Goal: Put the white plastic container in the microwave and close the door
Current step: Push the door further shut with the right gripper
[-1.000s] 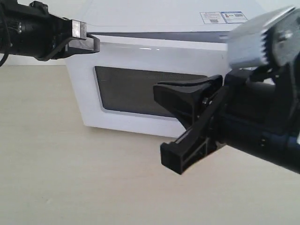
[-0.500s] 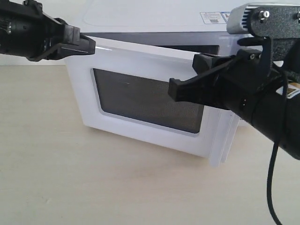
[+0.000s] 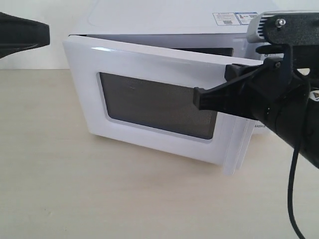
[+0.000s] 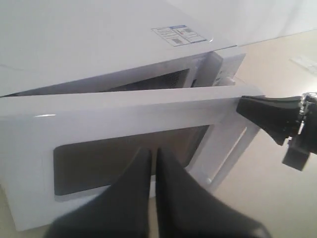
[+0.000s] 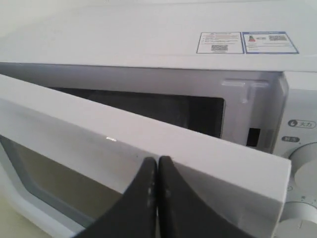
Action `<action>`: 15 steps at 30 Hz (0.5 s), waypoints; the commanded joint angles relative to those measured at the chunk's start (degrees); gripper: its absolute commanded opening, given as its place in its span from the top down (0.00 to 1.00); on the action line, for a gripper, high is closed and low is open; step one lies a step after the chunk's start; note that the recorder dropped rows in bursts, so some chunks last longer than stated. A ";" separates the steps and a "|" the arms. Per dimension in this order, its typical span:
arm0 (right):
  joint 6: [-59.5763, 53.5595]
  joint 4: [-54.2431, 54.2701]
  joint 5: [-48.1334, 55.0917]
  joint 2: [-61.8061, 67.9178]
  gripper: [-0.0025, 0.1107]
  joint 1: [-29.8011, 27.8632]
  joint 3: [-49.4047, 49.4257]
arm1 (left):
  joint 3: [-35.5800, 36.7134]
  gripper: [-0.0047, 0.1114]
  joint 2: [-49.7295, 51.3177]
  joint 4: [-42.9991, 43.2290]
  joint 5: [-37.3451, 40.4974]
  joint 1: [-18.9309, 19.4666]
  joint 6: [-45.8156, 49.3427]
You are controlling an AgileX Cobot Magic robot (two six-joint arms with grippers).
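The white microwave (image 3: 164,17) stands on the table with its door (image 3: 149,67) ajar, hinged on the left and swung out at the handle (image 3: 234,149) side. My right gripper (image 3: 197,98) is shut and empty, its tip at the door's front face near the window's right end; in the right wrist view the right gripper (image 5: 157,159) touches the door (image 5: 99,134) just below its top edge. My left gripper (image 3: 46,32) is shut and empty, off the door's upper left corner. In the left wrist view the left gripper (image 4: 154,150) hangs before the door (image 4: 124,106). The white plastic container is out of view.
Sticker labels (image 5: 247,43) lie on the microwave's top and two round knobs (image 5: 307,171) sit right of the dark cavity (image 5: 163,106). The light wooden table (image 3: 75,189) stretches in front of and left of the microwave.
The door has swung from slightly ajar to wider ajar. My left gripper has drawn back to the left, away from the door's top corner. My right gripper has shifted right.
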 commanded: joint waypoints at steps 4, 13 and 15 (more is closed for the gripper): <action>-2.87 1.54 -2.97 -0.16 0.98 -0.07 -0.31 | 3.50 0.92 -15.49 6.90 0.43 -0.13 -7.30; -2.87 3.72 -1.70 -0.16 0.98 -0.85 -0.31 | 3.50 0.92 -26.01 29.35 2.58 -0.13 -29.30; -2.76 3.72 0.07 -0.16 0.98 -3.11 -0.31 | 3.50 0.92 -27.50 30.20 4.67 -0.13 -30.43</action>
